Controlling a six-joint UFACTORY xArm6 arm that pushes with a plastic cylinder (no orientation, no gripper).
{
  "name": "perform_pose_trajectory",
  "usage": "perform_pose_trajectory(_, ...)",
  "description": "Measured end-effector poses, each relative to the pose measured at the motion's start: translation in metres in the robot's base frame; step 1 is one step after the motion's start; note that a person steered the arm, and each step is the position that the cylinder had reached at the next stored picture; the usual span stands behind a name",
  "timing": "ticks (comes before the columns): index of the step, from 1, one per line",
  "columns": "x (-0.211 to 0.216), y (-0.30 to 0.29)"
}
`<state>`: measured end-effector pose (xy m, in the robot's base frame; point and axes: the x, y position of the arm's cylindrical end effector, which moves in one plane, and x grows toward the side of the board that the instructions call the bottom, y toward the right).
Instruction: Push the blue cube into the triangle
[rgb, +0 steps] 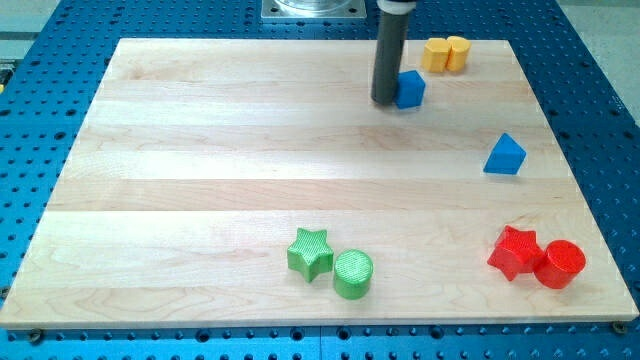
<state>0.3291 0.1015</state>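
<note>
The blue cube (410, 88) sits near the view's top, right of centre, on the wooden board (200, 200). My tip (384, 100) is at the cube's left side, touching or almost touching it. The blue triangle block (505, 156) lies to the lower right of the cube, near the board's right edge, well apart from it.
A yellow block (436, 54) and a yellow cylinder (458, 52) sit together at the top right. A green star (310, 253) and a green cylinder (353, 274) sit at the bottom centre. A red star (515, 252) and a red cylinder (561, 264) sit at the bottom right.
</note>
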Motion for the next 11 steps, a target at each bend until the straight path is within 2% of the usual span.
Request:
perform_pose_trajectory(2, -0.020, -0.039)
perform_pose_trajectory(4, -0.010, 0.060)
perform_pose_trajectory(5, -0.031, 0.063)
perform_pose_trajectory(6, -0.011, 0.086)
perform_pose_trajectory(7, 0.032, 0.111)
perform_pose_trajectory(8, 0.042, 0.117)
perform_pose_trajectory(9, 0.019, 0.125)
perform_pose_trajectory(10, 0.026, 0.162)
perform_pose_trajectory(11, 0.052, 0.172)
